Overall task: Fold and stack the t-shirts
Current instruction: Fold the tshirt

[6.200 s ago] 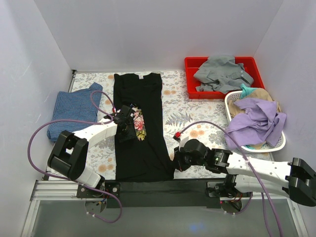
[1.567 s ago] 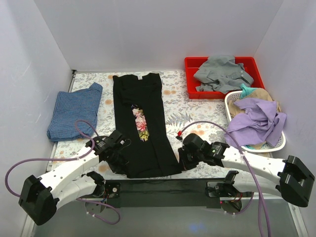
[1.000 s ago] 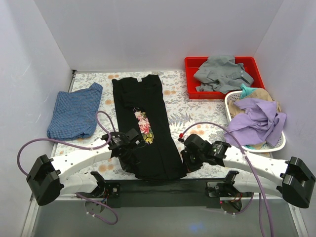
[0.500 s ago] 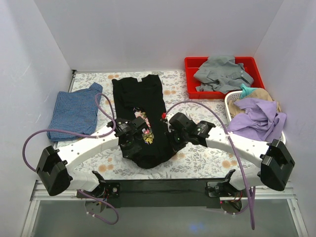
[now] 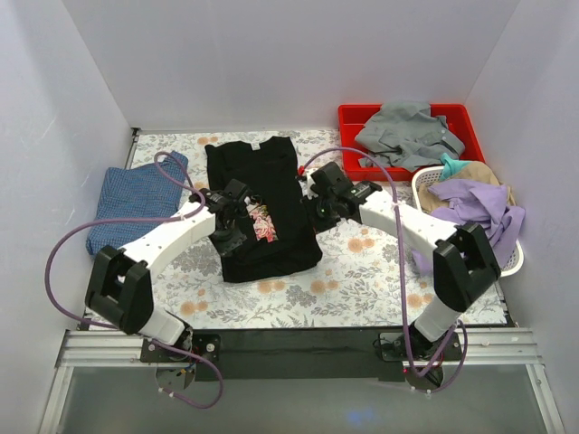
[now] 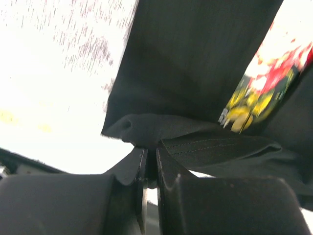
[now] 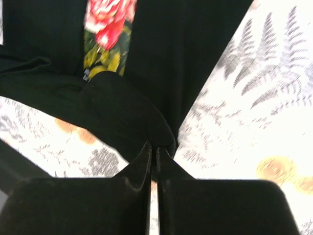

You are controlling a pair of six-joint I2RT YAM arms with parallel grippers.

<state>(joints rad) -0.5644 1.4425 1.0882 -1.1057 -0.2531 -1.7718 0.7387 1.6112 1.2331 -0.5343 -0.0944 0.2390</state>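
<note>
Top view: black shirt point(image 5: 258, 167), laid out on the table point(image 5: 362, 271), is pinched at both hem corners by left gripper point(image 5: 226, 231) and right gripper point(image 5: 318, 206), jaws clamped on cloth, probably so the hem gets folded up toward the collar.

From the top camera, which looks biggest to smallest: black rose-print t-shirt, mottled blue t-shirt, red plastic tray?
1. black rose-print t-shirt
2. red plastic tray and mottled blue t-shirt look about alike, so I can't rank them.

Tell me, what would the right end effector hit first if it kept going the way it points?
The black t-shirt: the right end effector is shut on its edge, and more of that shirt seems to lie straight ahead.
</note>
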